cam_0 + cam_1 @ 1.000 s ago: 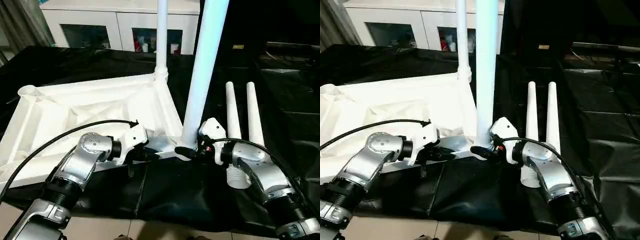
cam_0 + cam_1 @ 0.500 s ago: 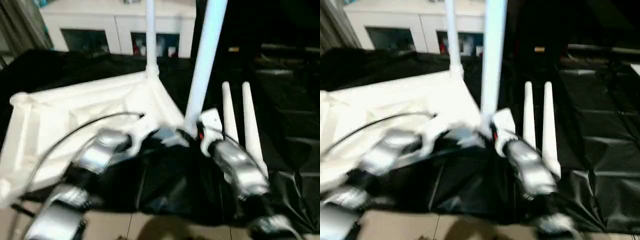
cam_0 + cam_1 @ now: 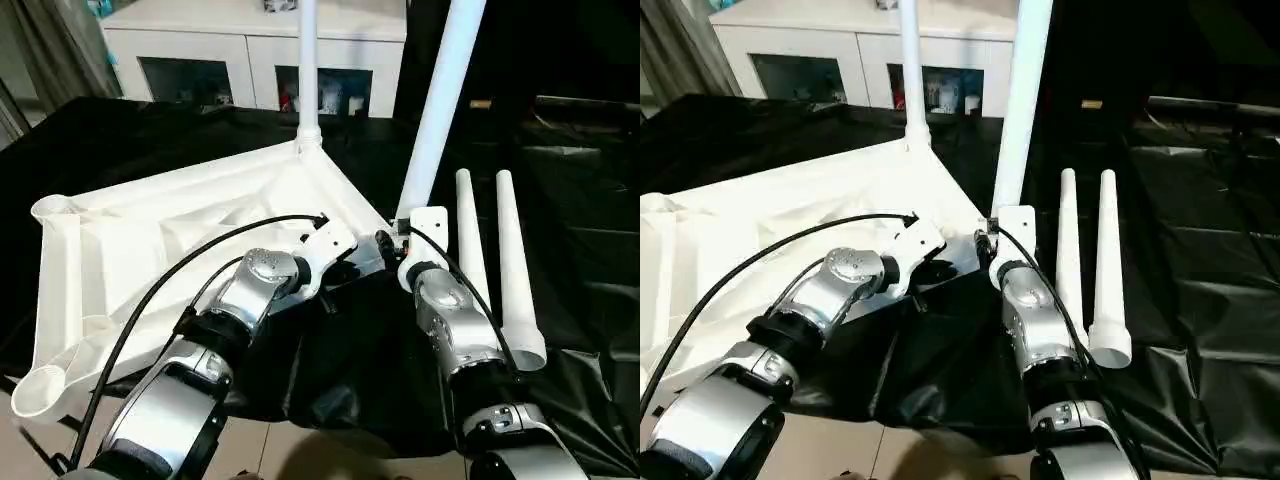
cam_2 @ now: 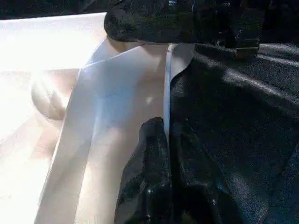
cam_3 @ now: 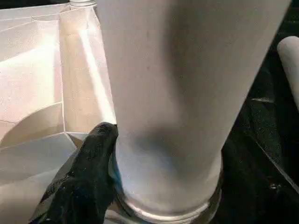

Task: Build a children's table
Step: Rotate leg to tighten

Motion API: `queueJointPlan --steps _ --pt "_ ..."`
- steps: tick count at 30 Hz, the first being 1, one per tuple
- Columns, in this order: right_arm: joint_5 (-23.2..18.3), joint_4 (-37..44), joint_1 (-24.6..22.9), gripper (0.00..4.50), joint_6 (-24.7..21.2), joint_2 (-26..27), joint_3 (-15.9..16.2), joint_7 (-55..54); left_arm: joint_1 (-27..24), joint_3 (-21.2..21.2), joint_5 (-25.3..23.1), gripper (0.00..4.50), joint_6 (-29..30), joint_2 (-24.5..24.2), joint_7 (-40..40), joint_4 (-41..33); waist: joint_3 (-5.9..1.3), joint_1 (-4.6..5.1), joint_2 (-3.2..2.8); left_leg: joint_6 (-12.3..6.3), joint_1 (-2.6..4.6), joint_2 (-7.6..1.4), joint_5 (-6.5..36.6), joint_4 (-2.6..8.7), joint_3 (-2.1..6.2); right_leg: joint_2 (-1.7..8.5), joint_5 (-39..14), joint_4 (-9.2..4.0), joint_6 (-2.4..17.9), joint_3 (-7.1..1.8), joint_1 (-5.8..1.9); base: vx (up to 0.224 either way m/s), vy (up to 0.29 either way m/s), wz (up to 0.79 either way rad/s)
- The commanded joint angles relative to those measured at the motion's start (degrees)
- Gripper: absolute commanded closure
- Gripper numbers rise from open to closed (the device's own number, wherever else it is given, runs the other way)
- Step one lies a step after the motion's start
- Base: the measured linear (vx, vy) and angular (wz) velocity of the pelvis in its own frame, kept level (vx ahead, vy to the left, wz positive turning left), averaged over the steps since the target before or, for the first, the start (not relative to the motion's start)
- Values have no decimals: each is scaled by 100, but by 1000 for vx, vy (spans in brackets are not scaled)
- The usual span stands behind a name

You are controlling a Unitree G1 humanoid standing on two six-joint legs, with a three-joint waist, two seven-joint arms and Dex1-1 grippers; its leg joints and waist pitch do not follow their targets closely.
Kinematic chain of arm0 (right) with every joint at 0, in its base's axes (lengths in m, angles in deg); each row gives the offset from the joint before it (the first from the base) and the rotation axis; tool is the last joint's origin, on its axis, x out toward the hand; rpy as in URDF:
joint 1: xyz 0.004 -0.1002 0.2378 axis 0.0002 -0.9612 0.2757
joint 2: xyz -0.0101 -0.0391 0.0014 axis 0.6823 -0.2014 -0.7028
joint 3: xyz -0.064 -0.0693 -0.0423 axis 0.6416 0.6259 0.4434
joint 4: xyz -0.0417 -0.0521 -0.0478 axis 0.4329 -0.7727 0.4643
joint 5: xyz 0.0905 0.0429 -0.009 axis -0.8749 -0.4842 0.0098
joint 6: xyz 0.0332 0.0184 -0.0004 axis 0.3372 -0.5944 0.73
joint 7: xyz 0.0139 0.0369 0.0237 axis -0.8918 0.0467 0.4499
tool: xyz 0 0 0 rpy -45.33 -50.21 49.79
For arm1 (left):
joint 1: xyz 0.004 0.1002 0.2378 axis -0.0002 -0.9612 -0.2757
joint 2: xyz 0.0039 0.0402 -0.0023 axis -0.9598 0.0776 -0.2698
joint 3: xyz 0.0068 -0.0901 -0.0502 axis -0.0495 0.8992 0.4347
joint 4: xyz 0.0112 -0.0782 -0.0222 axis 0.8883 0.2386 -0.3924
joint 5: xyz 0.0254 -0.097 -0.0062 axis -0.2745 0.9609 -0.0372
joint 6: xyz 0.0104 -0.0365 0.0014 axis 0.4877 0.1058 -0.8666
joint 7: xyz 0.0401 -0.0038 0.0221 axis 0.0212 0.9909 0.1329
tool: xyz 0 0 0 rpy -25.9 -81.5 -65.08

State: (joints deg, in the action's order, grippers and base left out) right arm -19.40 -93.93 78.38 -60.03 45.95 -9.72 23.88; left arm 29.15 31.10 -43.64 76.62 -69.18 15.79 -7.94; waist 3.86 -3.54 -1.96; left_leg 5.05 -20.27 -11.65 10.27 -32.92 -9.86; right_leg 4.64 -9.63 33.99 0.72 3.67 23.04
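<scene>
Right gripper [image 5: 110, 186] clamps tall white tapered plastic leg [image 3: 437, 110], far finger hidden; left gripper [image 4: 161, 186] closed, seemingly pinching white ribbed plastic tabletop [image 3: 150, 225] edge.

no readable text or labels anywhere

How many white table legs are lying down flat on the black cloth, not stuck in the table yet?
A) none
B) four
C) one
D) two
D: two loose legs lie side by side on the black cloth, to the right of the upturned table top, while two other legs stand up in its corners.
</scene>
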Motion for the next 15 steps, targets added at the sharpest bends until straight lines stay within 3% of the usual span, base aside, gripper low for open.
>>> queueJointPlan --steps 1,3,5,7,8,9,10,13,15 --pt "-241 12 -89 125 142 474 250 331 85 244 -32 450 -172 -5 880 316 -345 8 64 -205 20 -28 1441 388 -2 298 -2279 -540 773 -209 -235 0 0 0" --pt "-254 36 -94 111 155 471 235 390 91 249 -38 450 -236 -3 865 347 -338 8 74 -228 16 -20 1494 390 -5 304 -2463 -570 709 -204 -233 0 0 0" --pt "-189 93 -113 88 225 437 265 393 107 266 -45 450 -288 12 849 410 -316 54 82 -200 -59 -1 1560 422 30 299 -2758 -577 543 -164 -273 0 0 0" --pt "-65 237 -154 66 271 369 322 278 108 269 -41 450 -336 15 815 420 -344 108 68 -156 -71 -21 1465 432 63 313 -2847 -595 411 -148 -280 0 0 0" --pt "0 441 -237 64 307 297 341 219 106 271 -36 450 -363 16 799 419 -350 116 89 -171 -59 -28 1416 426 56 310 -2724 -595 453 -157 -263 0 0 0" --pt "42 632 -316 64 326 230 354 203 106 275 -27 450 -424 19 778 423 -362 92 88 -218 -5 -42 1322 406 25 298 -2403 -581 582 -186 -223 0 0 0" --pt "53 691 -341 64 330 209 358 202 105 277 -24 450 -444 20 772 423 -362 82 99 -267 4 -44 1205 396 2 281 -2026 -538 746 -206 -220 0 0 0" --pt "81 1371 -631 64 290 -2 355 348 93 283 0 450 -760 31 690 411 -375 58 79 -348 -42 -53 971 392 3 271 -1459 -466 900 -204 -279 0 0 0" --pt "103 1688 -783 64 210 -101 384 491 94 348 62 450 -896 54 721 400 -389 34 71 -415 -29 -48 875 363 -13 272 -1150 -441 971 -222 -284 0 0 0"
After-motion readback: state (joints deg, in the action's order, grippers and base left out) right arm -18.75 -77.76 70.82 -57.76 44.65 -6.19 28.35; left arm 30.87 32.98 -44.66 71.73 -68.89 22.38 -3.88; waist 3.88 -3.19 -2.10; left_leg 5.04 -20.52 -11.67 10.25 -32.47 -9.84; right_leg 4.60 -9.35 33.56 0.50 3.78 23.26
